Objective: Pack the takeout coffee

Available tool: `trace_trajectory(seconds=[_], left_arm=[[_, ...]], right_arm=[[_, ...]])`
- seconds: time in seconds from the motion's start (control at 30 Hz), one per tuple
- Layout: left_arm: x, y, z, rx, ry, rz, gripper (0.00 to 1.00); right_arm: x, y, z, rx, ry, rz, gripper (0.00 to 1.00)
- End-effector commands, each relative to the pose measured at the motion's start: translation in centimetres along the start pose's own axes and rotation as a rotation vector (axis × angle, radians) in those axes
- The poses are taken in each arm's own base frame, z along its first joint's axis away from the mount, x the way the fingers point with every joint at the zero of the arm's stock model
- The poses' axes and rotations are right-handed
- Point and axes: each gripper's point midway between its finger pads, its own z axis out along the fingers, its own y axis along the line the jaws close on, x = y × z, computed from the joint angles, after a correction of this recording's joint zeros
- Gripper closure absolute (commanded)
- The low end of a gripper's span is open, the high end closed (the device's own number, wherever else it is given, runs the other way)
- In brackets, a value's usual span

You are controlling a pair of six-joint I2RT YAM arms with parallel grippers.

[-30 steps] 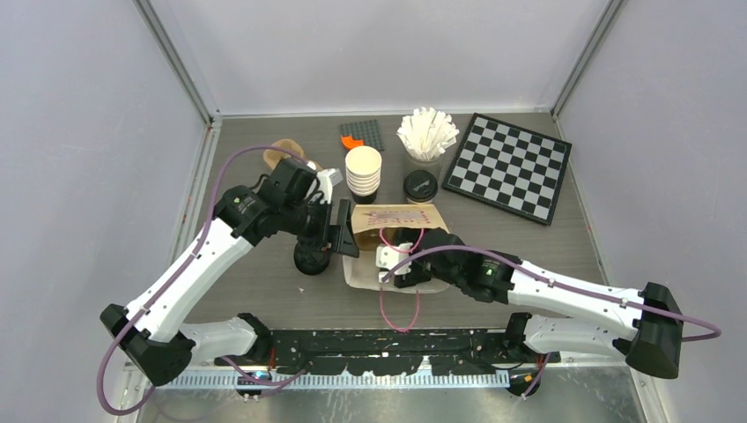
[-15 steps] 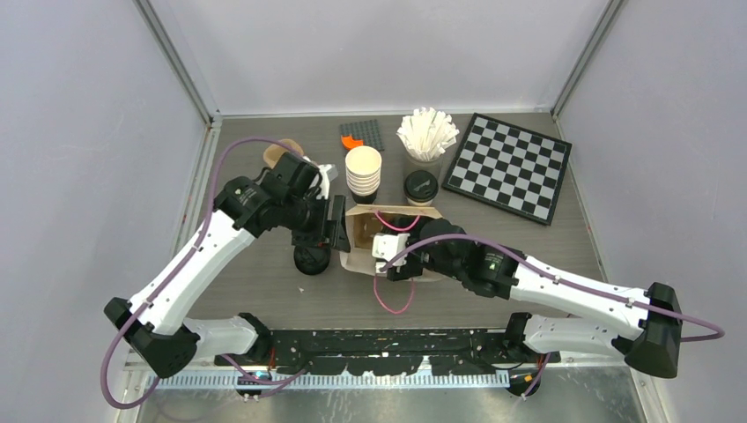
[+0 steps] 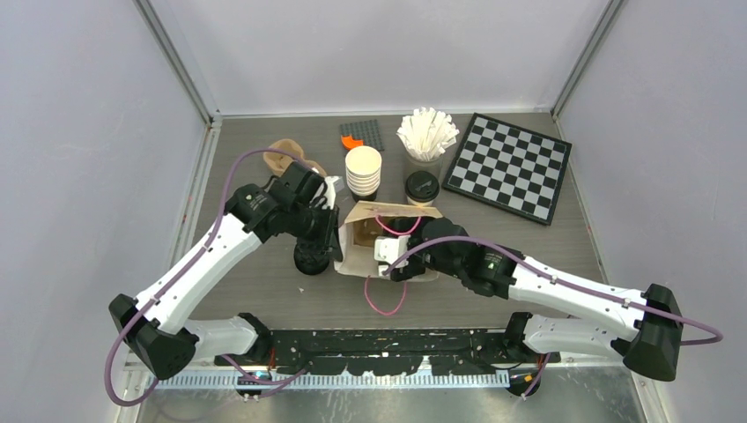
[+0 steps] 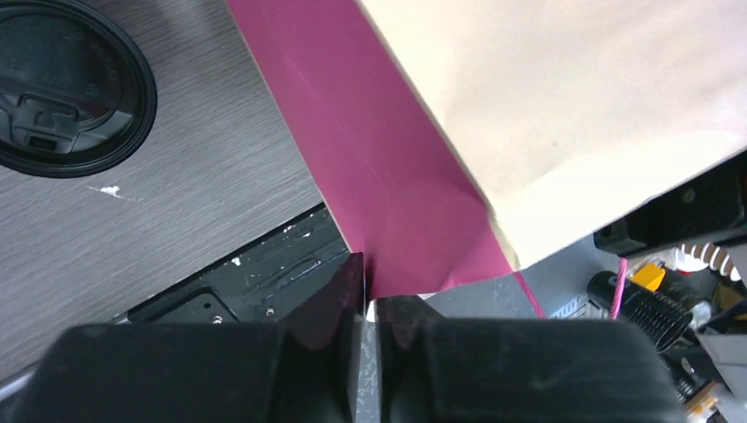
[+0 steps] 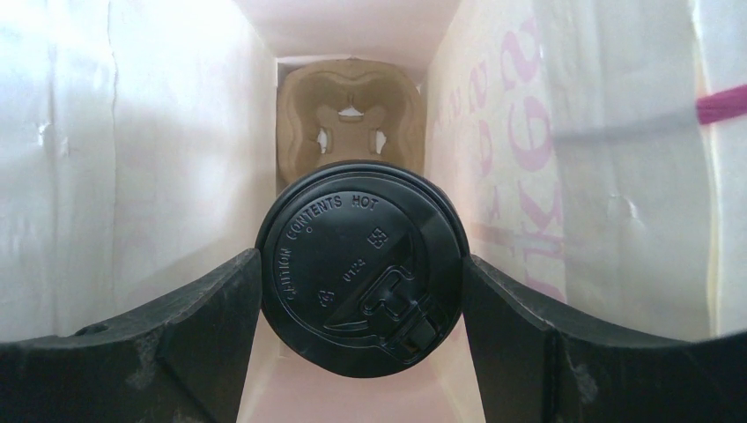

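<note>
— Why is the paper bag (image 3: 401, 213) gripped at its left edge?

— So that its mouth is held open and steady, it is judged. The left gripper (image 4: 366, 304) is pinched tight on the magenta fold of the bag. Its jaws are almost together, with only the paper between them.

— And how is the right gripper (image 5: 361, 264) set?

— It is reached into the bag, at the centre of the top view. Its jaws are spread wide and pressed against either side of a lidded cup (image 5: 361, 291). The cup is carried tilted well over toward its side. A brown cup carrier (image 5: 351, 115) is seen beneath it at the bag's bottom, and the cup is probably meant to be lowered into it.

— How many coffees can be counted?

— One is inside the bag. A second lidded cup (image 3: 420, 187) is stood just behind the bag, above centre. A third black lid (image 3: 310, 257) is found just left of the bag, but whether a cup is under it cannot be told for certain.

— And the other things?

— One stack of lidless cups (image 3: 363, 172) and one holder of white stirrers (image 3: 427, 132) are seen towards the top centre. One chessboard (image 3: 506, 166) is seen at upper right. One tan moulded piece (image 3: 284, 145), possibly another carrier, is seen at upper left. None of these is touched by either gripper.
</note>
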Motion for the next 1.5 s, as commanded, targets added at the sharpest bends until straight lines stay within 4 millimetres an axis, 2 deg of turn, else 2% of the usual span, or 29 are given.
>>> trace_trajectory(seconds=[0.0, 0.1, 0.37, 0.43, 0.6, 0.8, 1.07, 1.2, 1.37, 1.47], left_arm=[[-0.3, -2.0, -1.1, 0.114, -0.049, 0.07, 0.95], [-0.4, -2.5, -1.5, 0.145, -0.07, 0.078, 1.0], [0.2, -2.7, -1.2, 0.18, -0.06, 0.091, 1.0], [0.3, -2.7, -0.8, 0.198, -0.071, 0.105, 1.0], [0.5, -2.6, -0.6, 0.216, -0.077, 0.14, 1.0], [0.6, -2.5, -0.6, 0.213, -0.067, 0.16, 1.0], [0.6, -2.8, -0.8, 0.228, -0.068, 0.164, 1.0], [0.9, -2.8, -0.9, 0.228, -0.061, 0.164, 1.0], [0.8, -3.0, -1.1, 0.232, -0.059, 0.166, 1.0], [0.7, -3.0, -1.1, 0.23, -0.062, 0.167, 1.0]], right_arm=[[-2.7, -2.3, -0.7, 0.048, -0.091, -0.031, 0.34], [-3.5, -2.2, -0.6, 0.024, -0.117, -0.03, 0.34], [-4.1, -1.4, 0.7, -0.009, -0.144, -0.155, 0.35], [-4.8, -0.8, 1.1, -0.046, -0.173, -0.171, 0.35], [-5.8, -0.8, 1.6, -0.068, -0.198, -0.158, 0.35], [-5.2, -0.8, 2.5, -0.035, -0.19, -0.133, 0.35], [-5.5, -1.0, 4.3, 0.004, -0.207, -0.144, 0.35], [-4.6, -0.7, 5.0, 0.006, -0.18, -0.181, 0.35], [-4.1, -0.4, 5.1, -0.004, -0.168, -0.21, 0.35], [-4.6, -0.1, 4.9, -0.031, -0.187, -0.212, 0.35]])
